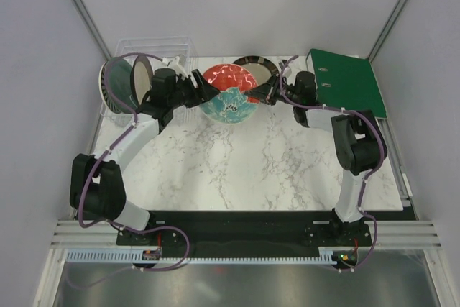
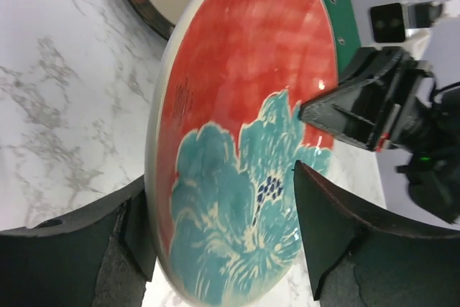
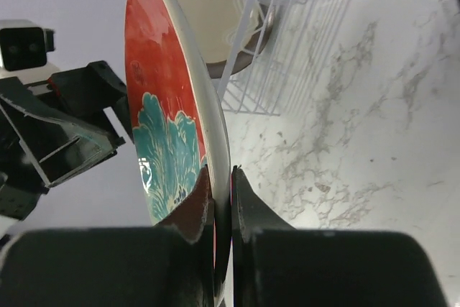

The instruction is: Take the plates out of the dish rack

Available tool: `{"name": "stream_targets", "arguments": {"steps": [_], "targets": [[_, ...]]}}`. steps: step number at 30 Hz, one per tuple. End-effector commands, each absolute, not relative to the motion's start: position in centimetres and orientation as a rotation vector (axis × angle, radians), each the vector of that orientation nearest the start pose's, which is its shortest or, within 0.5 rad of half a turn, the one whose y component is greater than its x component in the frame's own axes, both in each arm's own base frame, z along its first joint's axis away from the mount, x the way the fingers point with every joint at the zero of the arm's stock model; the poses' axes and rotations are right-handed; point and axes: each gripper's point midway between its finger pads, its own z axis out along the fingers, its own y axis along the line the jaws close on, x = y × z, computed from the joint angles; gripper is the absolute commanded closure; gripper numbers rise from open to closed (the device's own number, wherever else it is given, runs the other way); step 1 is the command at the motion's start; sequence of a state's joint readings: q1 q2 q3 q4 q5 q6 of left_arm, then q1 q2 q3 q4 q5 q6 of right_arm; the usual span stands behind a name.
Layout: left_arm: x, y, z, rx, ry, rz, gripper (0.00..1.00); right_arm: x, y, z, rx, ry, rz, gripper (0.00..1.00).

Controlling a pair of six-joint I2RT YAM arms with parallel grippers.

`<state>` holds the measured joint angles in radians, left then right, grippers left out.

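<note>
Dish rack (image 1: pixel 154 48): clear plastic, rectangular, thin ribbed slots, at the far-left corner of the white grey-veined marble-look surface (image 1: pixel 237 163).

Plates: 4 seen, all round.
- 2 stand on edge in the rack. The striped plate (image 1: pixel 113 85) is on the rack's left side, w/ dark radial lines at its rim & a dull grey-green face. The cream plate (image 1: pixel 142 77) is just right of it, w/ a pale face & dark edge.
- 1 red plate (image 1: pixel 228 91) is out of the rack, to its right, held up on edge above the surface. It's glossy glazed, w/ a mottled red top half, a big teal flower w/ cream outlines on the lower half & a pale cream rim.
- 1 brown-rimmed plate (image 1: pixel 259 67) lies further right of the rack, behind the red one. It's shallow, w/ a cream centre & dark band; I can't tell if the two touch.

End effectors: 2, black, angular, 2 fingers each.
- Left end effector (image 1: pixel 206 90), rack side of the red plate: fingers spread wide, straddling the plate's edge. One finger is close behind the back; the other stands clear of the painted face. No clamp seen.
- Right end effector (image 3: pixel 221 174), far side from the rack: fingers pinched tight on the red plate's rim, one each side, carrying it.

1 binder (image 1: pixel 348 80): flat, matte dark green w/ small metal rivets, well right of the rack at the far-right corner of the surface.
</note>
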<state>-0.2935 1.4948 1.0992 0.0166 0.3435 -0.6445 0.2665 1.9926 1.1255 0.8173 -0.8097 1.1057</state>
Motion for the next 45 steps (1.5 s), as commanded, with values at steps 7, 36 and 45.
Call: {"name": "stream_targets", "arguments": {"steps": [7,36,45], "targets": [[44.1,-13.3,30.3,-0.067,1.813,-0.366,0.21,52.4,20.3,25.6,0.11,1.787,1.236,1.0],[47.6,2.5,25.1,-0.289,1.822,0.452,0.09,67.0,18.5,15.8,0.273,1.848,1.171,1.0],[48.6,4.3,20.7,-0.364,1.944,0.439,0.03,67.3,18.5,12.3,0.304,1.91,1.151,1.0]]}}
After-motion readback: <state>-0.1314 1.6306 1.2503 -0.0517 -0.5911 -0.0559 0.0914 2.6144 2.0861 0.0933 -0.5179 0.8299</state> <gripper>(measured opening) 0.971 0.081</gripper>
